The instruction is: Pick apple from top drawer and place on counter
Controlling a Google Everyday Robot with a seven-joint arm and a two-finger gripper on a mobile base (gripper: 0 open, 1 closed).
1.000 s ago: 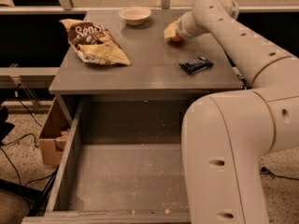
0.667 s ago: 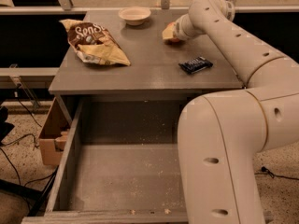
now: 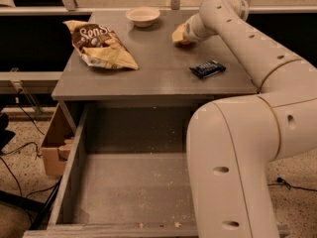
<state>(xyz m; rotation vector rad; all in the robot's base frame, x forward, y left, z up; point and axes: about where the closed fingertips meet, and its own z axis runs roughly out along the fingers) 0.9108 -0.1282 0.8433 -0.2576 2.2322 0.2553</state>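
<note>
Swinging a touch to the left since a second ago, the arm (image 3: 247,48) has carried its load a little further along the back of the counter (image 3: 158,71); nothing else up there has shifted.

From the one camera I have, the gripper (image 3: 181,33) sits low over the far right part of the counter, just right of the bowl (image 3: 142,16). The apple (image 3: 182,40) is right at its tip, red under the yellowish finger, and it looks to be touching the surface or very nearly so. Whether the gripper is clamped on it or is already letting go I cannot tell, as the wrist covers that spot.

I read the spot as chosen for its bare wood. The chip bag (image 3: 101,44) fills the left side and the dark candy bar (image 3: 208,69) lies nearer the front edge, so the apple can settle between them and the bowl without knocking anything.

Below, the top drawer (image 3: 129,192) stands pulled out with only crumbs on its floor, so the picking part looks done. What remains, by my judgement, is a clean release and a straight lift away, since a round apple may roll.
</note>
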